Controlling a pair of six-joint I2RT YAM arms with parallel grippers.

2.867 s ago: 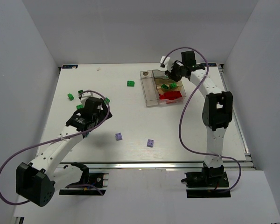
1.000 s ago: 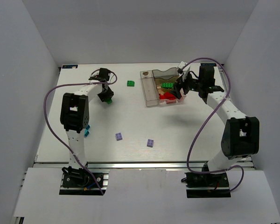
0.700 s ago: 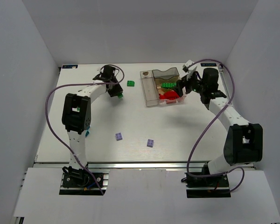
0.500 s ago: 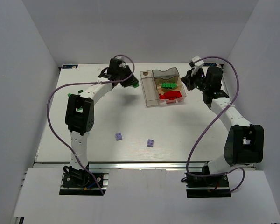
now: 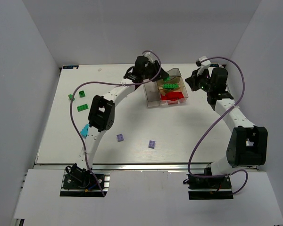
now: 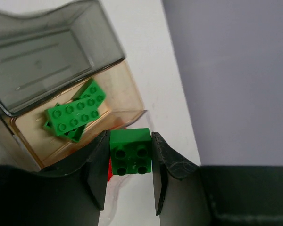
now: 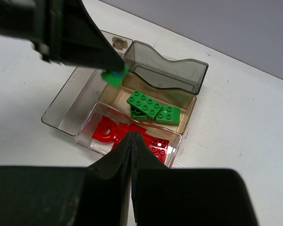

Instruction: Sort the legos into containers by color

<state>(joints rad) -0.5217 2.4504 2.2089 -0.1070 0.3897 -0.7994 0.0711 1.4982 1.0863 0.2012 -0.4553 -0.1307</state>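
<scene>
Green lego (image 6: 130, 154) held in outstretched left end effector (image 6: 130, 139) above containers (image 6: 37, 52).

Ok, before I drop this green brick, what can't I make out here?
Top external: the left gripper covers the green brick it holds and the containers' far corner.
Right wrist: the shut right gripper hides part of the red legos; no count possible.
Left wrist: a finger hides those red legos but a sliver.
Right wrist: a small round thing at the long compartment's far end is too small to identify.
</scene>
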